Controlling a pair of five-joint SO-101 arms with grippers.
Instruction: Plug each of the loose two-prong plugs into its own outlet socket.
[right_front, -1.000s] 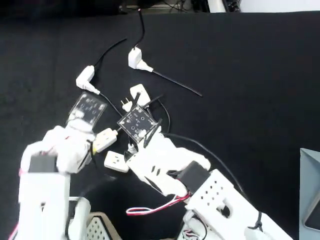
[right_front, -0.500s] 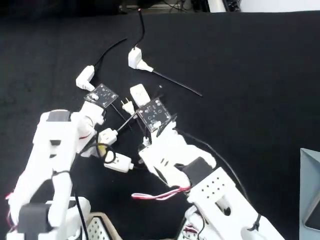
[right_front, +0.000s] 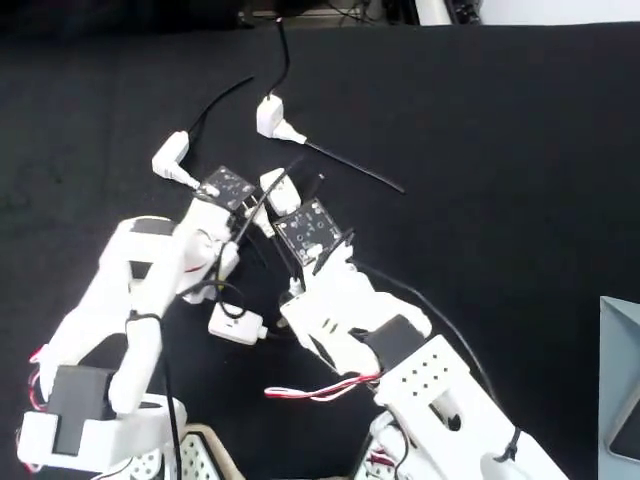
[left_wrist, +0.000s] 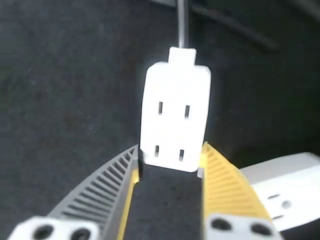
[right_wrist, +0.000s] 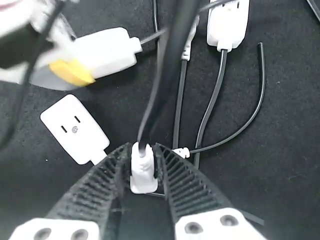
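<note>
**Next pairing lined up, two pairs already plugged in**

Furthest left on the black table (right_front: 520, 150), a two-prong plug (right_front: 170, 157) sits in its socket, a cord running from each end of the joined pair.

Just right of it, the left gripper (left_wrist: 171, 159) is clamped on the lower end of a white outlet socket block (left_wrist: 175, 110). The block's slotted face is turned to the wrist camera and its cord runs off the far end. All four slots on that face are bare.

Below that gripper in the high view, a single outlet socket (right_front: 237, 325) lies flat on the table with nothing in it.

Further right, near the far edge, a second joined pair (right_front: 272, 118) rests on the cloth, its plug seated too. Just below it lies another white cord end (right_front: 278, 188); I cannot tell whether it is a plug or a socket.

Rightmost, the right gripper (right_wrist: 142, 152) is closed around a white plug body (right_wrist: 142, 175), its black cable rising out between the fingers. Its prongs are hidden, so their alignment cannot be judged.

My reading is that the task is partway through. One plug and one socket are each in a grip, near each other but not joined. Two matings are done, and the rest remain to be done.
</note>
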